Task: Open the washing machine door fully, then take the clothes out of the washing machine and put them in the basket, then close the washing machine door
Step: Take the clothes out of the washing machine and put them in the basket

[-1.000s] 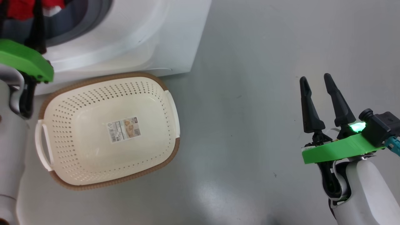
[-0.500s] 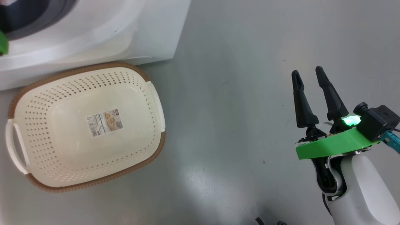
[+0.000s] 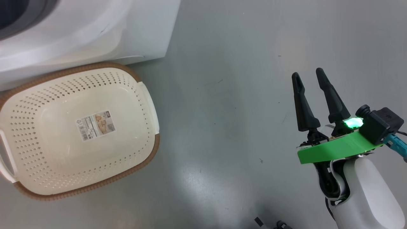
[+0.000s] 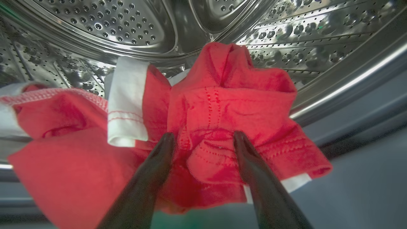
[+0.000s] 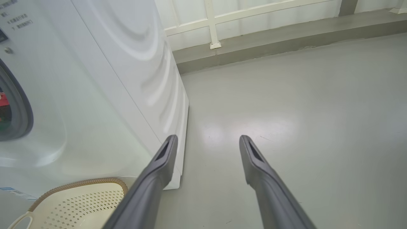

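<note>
My left gripper [image 4: 203,138] gapes wide astride bunched clothes [image 4: 222,105], their number unclear; right gripper [image 3: 307,73] wide, empty; one basket [image 3: 95,65] leftward, edge-cropped.

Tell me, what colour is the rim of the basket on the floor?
Brown with a woven look, edging the cream basket. The head view shows it best.

I see a grey floor [image 3: 222,95], smooth and a little glossy, with pale patches of reflected light [image 5: 251,127] on it. At its far side runs a low grey ledge [image 5: 270,44], and a white bar frame [image 5: 211,22] stands on this ledge. Two small dark pieces [image 3: 258,221] lie on the floor near me; what they are I cannot tell.
</note>
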### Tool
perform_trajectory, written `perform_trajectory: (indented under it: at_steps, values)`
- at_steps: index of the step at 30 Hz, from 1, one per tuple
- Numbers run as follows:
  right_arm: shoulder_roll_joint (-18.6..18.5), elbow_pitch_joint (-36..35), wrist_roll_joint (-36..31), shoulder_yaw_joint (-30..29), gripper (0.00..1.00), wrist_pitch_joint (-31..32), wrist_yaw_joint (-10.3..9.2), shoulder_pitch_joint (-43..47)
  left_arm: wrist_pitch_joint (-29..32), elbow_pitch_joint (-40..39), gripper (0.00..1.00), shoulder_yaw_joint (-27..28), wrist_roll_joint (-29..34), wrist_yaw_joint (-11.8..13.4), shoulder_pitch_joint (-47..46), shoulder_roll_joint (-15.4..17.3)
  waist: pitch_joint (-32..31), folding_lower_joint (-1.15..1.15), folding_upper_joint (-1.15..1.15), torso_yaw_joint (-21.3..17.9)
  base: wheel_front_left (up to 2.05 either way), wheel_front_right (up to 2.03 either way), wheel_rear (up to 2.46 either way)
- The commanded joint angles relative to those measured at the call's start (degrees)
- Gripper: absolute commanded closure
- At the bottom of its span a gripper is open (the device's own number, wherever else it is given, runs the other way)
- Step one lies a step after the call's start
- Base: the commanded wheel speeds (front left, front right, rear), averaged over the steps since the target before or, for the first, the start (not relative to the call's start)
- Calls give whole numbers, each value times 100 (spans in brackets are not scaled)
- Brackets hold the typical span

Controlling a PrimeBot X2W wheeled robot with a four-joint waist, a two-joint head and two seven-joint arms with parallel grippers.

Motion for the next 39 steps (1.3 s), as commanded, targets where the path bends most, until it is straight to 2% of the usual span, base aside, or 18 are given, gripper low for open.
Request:
perform_trajectory:
  at_steps: [1,4,5,6,7,8,9,10,18,24,28,34,39]
  values:
    - [9,-139,29,108,0,-36,37,28,22,-36,0,32,60,-32,-119,323,5,0,0,-4,0,0,0]
    - [9,-140,41,129,0,-36,37,4,49,-5,0,-5,63,-31,-106,338,7,0,0,-12,0,0,0]
    - [9,-141,43,132,0,-36,37,-1,63,4,3,-16,61,-31,-97,338,4,0,0,-11,0,0,0]
    - [9,-142,44,135,0,-36,37,-4,75,11,30,-25,59,-31,-88,337,0,0,0,-11,0,0,0]
    - [9,-143,46,137,0,-36,37,-7,81,17,51,-35,57,-28,-82,336,-6,0,0,-10,0,0,0]
    - [9,-147,47,135,0,-36,37,-7,81,22,63,-45,56,-25,-78,333,-12,0,0,-7,0,0,0]
    - [9,-151,47,129,0,-36,37,-6,76,26,87,-56,56,-24,-77,328,-18,0,0,-3,0,0,0]
    - [9,-155,46,122,0,-36,37,-4,68,30,100,-67,56,-24,-76,322,-25,0,0,3,0,0,0]
    - [9,-165,-4,68,0,-36,37,2,-133,38,100,-93,-14,-25,-41,208,-122,0,0,96,0,0,0]
    - [9,-160,-85,-33,0,-36,37,53,-329,-176,100,187,-283,27,151,56,-281,0,0,273,0,0,0]
    - [9,-163,-144,-111,0,-36,37,78,-340,-887,100,457,-310,134,508,89,-395,0,0,393,0,0,0]
    - [9,-144,-234,-244,0,-36,37,145,-342,-2145,100,1225,-223,305,1317,21,-583,0,0,575,0,0,0]
    - [9,-156,-299,-389,0,-36,37,197,-343,-3023,100,1790,118,270,1880,-163,-708,0,0,703,0,0,0]
